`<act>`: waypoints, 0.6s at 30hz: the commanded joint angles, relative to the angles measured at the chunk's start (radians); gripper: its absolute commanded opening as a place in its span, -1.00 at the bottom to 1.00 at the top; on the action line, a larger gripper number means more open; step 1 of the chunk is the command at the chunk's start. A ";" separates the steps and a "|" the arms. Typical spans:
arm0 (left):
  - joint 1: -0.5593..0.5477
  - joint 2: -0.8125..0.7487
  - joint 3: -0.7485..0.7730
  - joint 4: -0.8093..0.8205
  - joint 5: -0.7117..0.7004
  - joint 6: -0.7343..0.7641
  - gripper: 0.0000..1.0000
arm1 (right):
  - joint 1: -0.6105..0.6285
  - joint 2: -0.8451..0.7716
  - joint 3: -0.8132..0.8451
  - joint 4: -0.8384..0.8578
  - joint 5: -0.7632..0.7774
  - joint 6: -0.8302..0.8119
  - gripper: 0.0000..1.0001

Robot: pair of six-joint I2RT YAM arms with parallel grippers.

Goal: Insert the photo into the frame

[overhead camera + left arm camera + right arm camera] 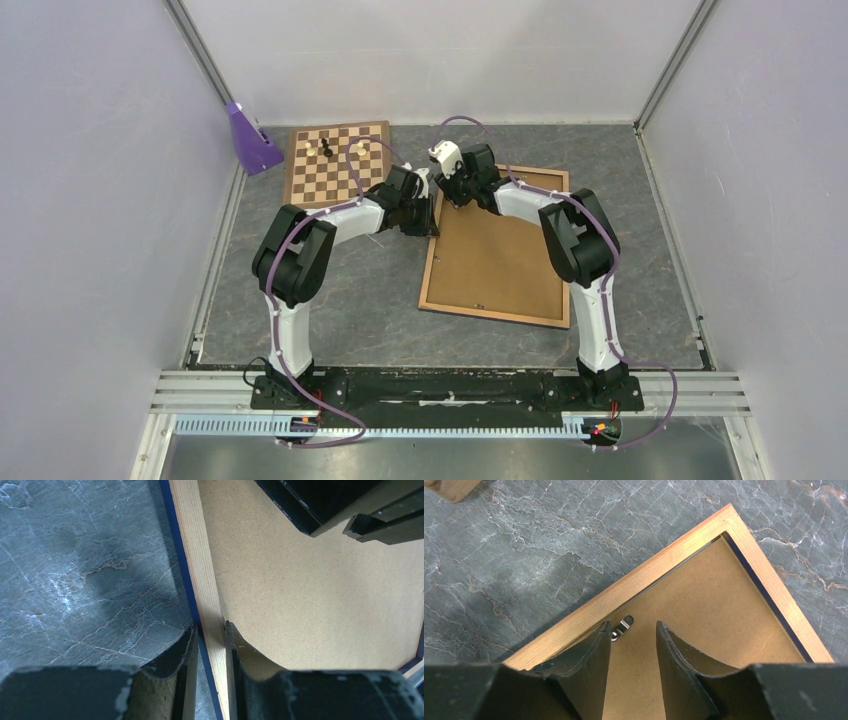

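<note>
Two grippers, your left gripper clamping the frame's wooden side rail between its fingers, frame lying back-up under both, your right gripper hanging with fingers apart over the backing board, metal clip sitting beside one fingertip.

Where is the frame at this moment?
In the top view the frame lies back up, right of centre on the table, just right of the chessboard; the left gripper clamps its left rail.

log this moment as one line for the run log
left gripper shut on light-brown rectangular wooden frame, left rail | right gripper open over brown backing board by metal clip | photo not in view
</note>
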 commanded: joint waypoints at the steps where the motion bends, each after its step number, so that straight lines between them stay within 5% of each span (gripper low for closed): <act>1: -0.002 0.031 0.010 -0.003 0.046 0.050 -0.95 | -0.011 -0.070 -0.017 -0.003 -0.020 0.043 -0.17; 18: -0.002 0.031 0.014 -0.004 0.050 0.050 -0.95 | -0.047 -0.013 0.071 -0.036 0.035 0.059 -0.17</act>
